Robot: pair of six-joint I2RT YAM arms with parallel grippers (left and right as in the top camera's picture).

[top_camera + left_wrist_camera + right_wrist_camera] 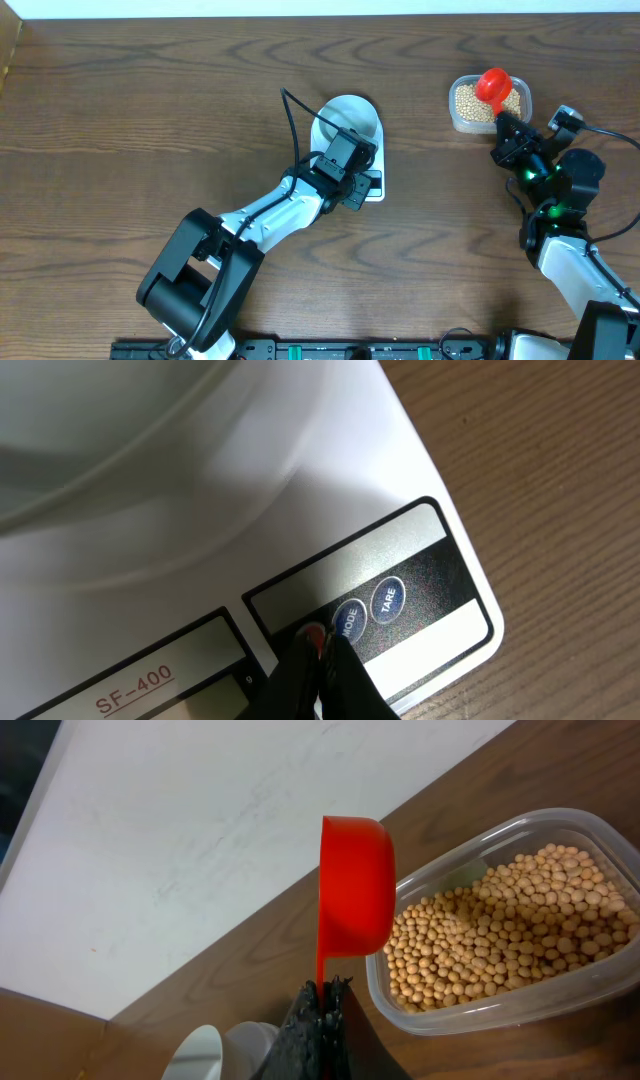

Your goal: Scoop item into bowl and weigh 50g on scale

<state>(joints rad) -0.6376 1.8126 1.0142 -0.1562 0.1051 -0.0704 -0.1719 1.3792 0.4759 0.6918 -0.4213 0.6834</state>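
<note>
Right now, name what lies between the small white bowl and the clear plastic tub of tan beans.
Nothing: in the overhead view only bare brown wooden table separates the small round white bowl from the clear plastic tub.

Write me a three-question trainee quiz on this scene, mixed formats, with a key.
1. Multiple choice: the right gripper is shut on A) a metal spoon, B) the handle of the red scoop, C) a cloth.
2. True or false: the bowl stands on the scale.
3. Fill in: the left gripper, shut, has its tips at the scale's button row; the other blue button beside MODE reads ____.
Key: 1 B; 2 true; 3 TARE.
</note>
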